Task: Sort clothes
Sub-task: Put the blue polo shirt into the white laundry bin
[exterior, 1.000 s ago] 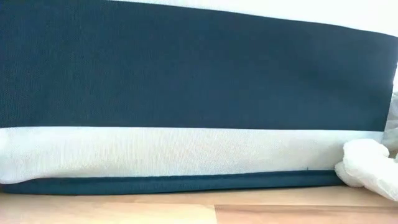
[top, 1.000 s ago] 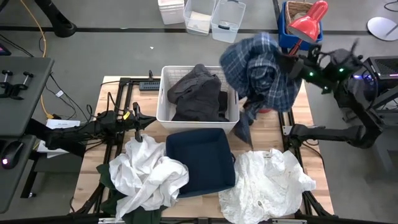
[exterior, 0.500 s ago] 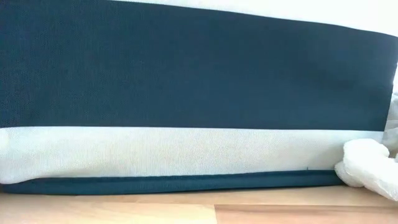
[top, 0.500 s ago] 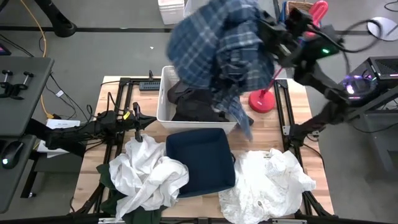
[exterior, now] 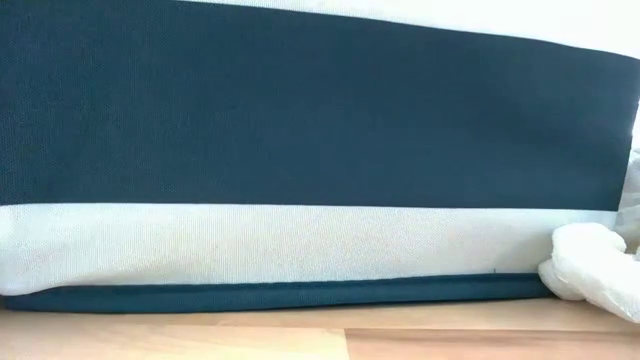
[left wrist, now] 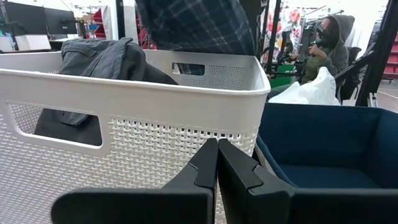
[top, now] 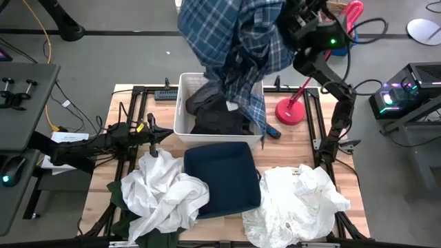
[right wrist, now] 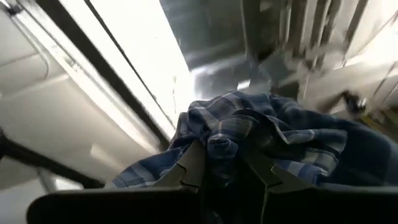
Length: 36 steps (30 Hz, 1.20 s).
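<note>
My right gripper (top: 286,27) is high above the white slatted basket (top: 185,103) and shut on the blue-and-white plaid shirt (top: 231,41), which hangs over the basket. A dark grey garment (top: 217,103) lies in the basket. A white garment (top: 165,193) lies on a dark green one (top: 120,200) at the near left; another white garment (top: 296,200) lies at the near right. My left gripper (left wrist: 217,163) is shut and empty at the table's left, beside the basket (left wrist: 124,106). My right gripper pinches a bunched fold of the plaid shirt (right wrist: 224,144) between its two fingers (right wrist: 191,163). The shirt is lifted clear of the table and hangs below the gripper, its lower end (top: 251,114) reaching down to the basket.
A navy blue bin (top: 220,178) stands at the table's near middle and fills the low view (exterior: 320,120). A red lamp (top: 293,110) stands right of the basket. Clear plastic boxes (top: 238,17) stand on the floor beyond the table. A person (left wrist: 326,46) sits in the room behind.
My right gripper has swung up and toward the table's left, carrying the plaid shirt from beside the basket's right side to above the basket. The shirt has spread out and now hangs over the basket.
</note>
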Each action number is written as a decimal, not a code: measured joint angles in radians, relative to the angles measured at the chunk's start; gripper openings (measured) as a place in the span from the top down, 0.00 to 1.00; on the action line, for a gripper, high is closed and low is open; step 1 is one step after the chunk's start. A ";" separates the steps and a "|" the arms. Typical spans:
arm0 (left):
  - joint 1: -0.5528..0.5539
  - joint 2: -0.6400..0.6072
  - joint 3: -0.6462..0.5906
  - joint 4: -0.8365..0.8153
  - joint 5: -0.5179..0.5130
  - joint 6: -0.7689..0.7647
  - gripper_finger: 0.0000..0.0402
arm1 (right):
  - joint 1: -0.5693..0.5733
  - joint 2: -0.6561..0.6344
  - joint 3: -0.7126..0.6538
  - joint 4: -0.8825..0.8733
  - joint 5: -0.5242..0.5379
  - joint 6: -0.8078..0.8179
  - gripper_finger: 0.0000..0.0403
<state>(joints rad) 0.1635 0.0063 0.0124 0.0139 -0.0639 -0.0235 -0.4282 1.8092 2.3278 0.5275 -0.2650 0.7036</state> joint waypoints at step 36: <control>0.000 0.000 0.000 0.000 0.001 0.000 1.00 | 0.036 -0.062 -0.779 -1.425 0.255 -0.429 0.89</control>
<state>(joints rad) 0.1635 0.0066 0.0124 0.0143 -0.0632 -0.0231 -0.3920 1.7472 1.5485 -0.8976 -0.0098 0.2750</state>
